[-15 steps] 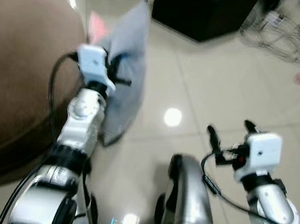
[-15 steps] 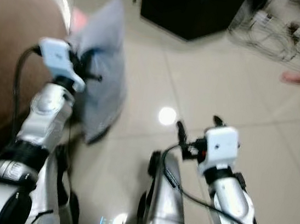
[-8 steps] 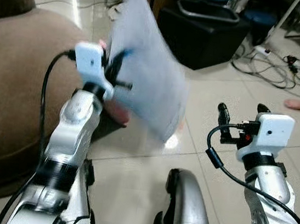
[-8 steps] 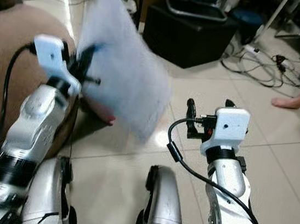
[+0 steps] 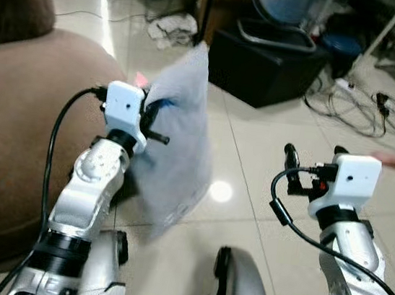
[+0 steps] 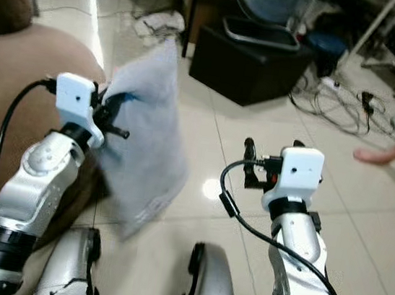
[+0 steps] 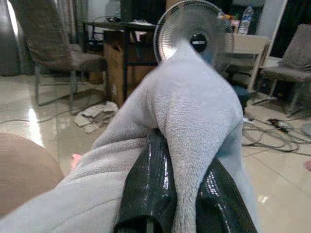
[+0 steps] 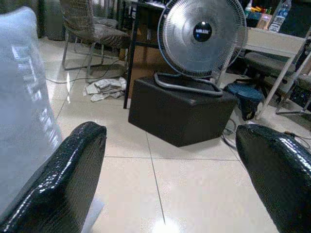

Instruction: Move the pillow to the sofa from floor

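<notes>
A light grey pillow (image 5: 176, 145) hangs in the air above the tiled floor, just right of the brown sofa (image 5: 17, 131). My left gripper (image 5: 150, 116) is shut on its upper edge; in the left wrist view both black fingers (image 7: 146, 189) pinch a fold of the grey fabric (image 7: 194, 111). My right gripper (image 5: 313, 154) is held up at the right, open, with nothing between its fingers (image 8: 63, 179). It stays apart from the pillow.
A black box (image 5: 266, 66) with a standing fan (image 8: 201, 31) on it is ahead on the floor. Cables (image 5: 363, 104) lie at the right, and a person's foot (image 6: 390, 151) reaches in there. A crumpled cloth (image 5: 171, 28), a chair (image 8: 95, 29) and a table stand farther back.
The pillow, swung out to the right half a second ago, now hangs down nearer the sofa from my left gripper. The camera has tilted up; the right gripper stays raised and open.
</notes>
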